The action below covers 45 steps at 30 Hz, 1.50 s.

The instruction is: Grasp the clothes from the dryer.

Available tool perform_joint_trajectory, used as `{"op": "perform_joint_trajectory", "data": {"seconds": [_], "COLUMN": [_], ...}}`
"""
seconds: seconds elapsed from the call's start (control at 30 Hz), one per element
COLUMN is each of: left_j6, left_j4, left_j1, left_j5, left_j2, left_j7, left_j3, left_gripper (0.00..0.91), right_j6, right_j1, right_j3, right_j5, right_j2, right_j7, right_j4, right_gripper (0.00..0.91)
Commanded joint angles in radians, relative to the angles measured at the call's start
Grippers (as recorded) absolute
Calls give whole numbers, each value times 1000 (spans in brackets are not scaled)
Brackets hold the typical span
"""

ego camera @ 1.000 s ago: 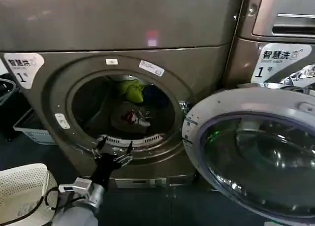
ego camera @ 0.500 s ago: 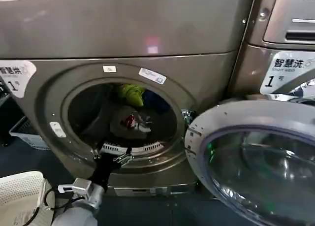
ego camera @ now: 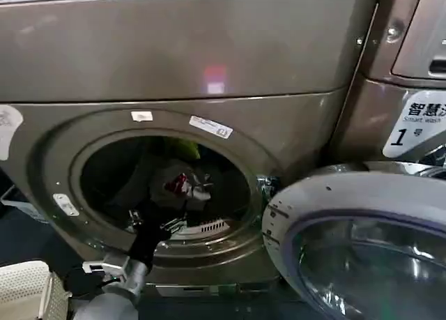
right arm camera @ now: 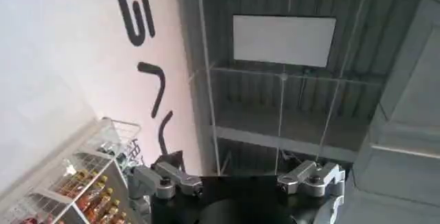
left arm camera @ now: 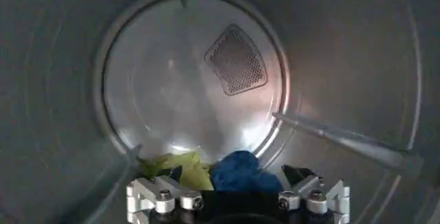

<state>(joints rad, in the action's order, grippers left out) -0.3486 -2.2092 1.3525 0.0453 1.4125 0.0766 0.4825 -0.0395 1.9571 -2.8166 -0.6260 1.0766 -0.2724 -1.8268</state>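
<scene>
Reaching through the porthole of the dryer [ego camera: 174, 69], the left gripper [ego camera: 159, 221] is sitting low centre-left in the head view, just past the door ring, with its fingers spread apart and holding nothing. The left wrist view is looking down the drum: finger mounts at the lower edge, wide gap between them, bare steel drum wall beyond.

The clothes are lying inside the drum. White-grey piece with red print [ego camera: 180, 184] is nearest the opening, just above the gripper in the head view. Yellow-green piece [left arm camera: 177, 169] and dark blue piece [left arm camera: 237, 172] are sitting side by side, touching, at the lower centre of the left wrist view.

Handling judgement: all three are looking light, limp and crumpled; no stiffness, nothing fragile. A pinch on a raised fold or bunched ridge should be holding better than on a flat patch; fabric may be slipping on smooth steel if only brushed.

Right gripper [right arm camera: 240, 177] is pointing off toward a ceiling and wall, idle; its fingers are standing apart.

Open door [ego camera: 362, 243] is hanging at lower right.
</scene>
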Motion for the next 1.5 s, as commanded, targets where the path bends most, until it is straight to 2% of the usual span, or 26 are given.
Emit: {"op": "perform_joint_trajectory", "data": {"seconds": [0.03, 0.5, 0.8, 1.17, 1.3, 1.5], "left_j6": [62, 86, 90, 166, 203, 230], "left_j4": [179, 597, 848, 1125, 1289, 1454], "left_j1": [-208, -592, -770, -923, -1017, -1109], "left_j5": [22, 95, 98, 59, 36, 26], "left_j2": [-7, 19, 34, 74, 97, 94], "left_j7": [-16, -27, -37, -36, -34, -6], "left_j3": [-27, -87, -123, -129, -123, -130], "left_gripper": [907, 907, 907, 907, 907, 907], "right_j6": [29, 50, 52, 43, 40, 35], "right_j1": [-1, 35, 37, 29, 25, 14], "right_j3": [1, -37, -50, -51, -49, -42], "right_j5": [12, 15, 15, 18, 19, 20], "right_j2": [-1, -4, -5, -11, -11, -11], "right_j7": [3, 21, 23, 18, 17, 15], "right_j4": [-24, -23, -16, -2, 2, 8], "right_gripper": [907, 907, 907, 907, 907, 907]}}
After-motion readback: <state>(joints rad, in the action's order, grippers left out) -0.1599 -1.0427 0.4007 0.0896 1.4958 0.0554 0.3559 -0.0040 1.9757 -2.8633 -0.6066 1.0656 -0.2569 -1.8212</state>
